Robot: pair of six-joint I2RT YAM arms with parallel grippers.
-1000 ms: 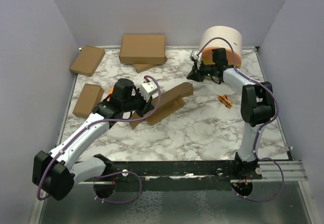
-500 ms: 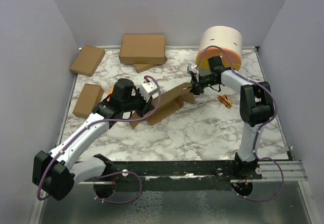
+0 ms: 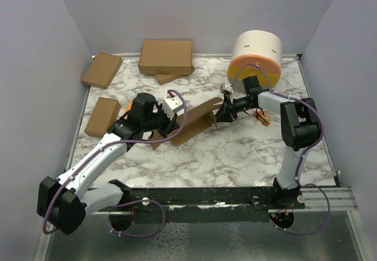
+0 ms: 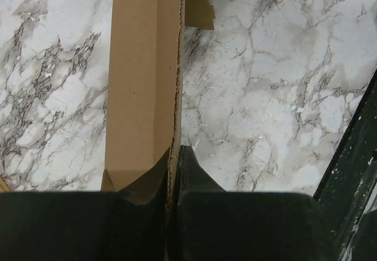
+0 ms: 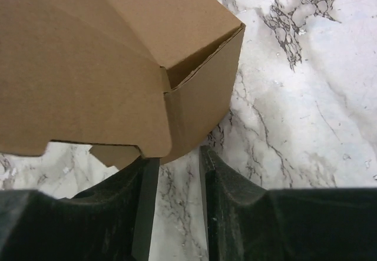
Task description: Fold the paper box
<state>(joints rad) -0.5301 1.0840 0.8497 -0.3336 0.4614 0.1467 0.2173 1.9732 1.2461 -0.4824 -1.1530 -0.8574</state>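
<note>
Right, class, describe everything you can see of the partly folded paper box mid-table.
The paper box is plain brown corrugated cardboard, a long narrow carton only partly folded: an open trough with raised side walls and loose flaps at one end. It is held slantwise over the marble table. The fingers of the left gripper are shut on one long wall's edge. The right gripper, fingers parted, sits at the flapped end; contact there is unclear.

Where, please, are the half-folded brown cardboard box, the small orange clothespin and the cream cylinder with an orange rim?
brown cardboard box [image 3: 197, 121], top view, middle panel.
orange clothespin [image 3: 263, 118], top view, its body.
cream cylinder [image 3: 256, 46], top view, side wall.
</note>
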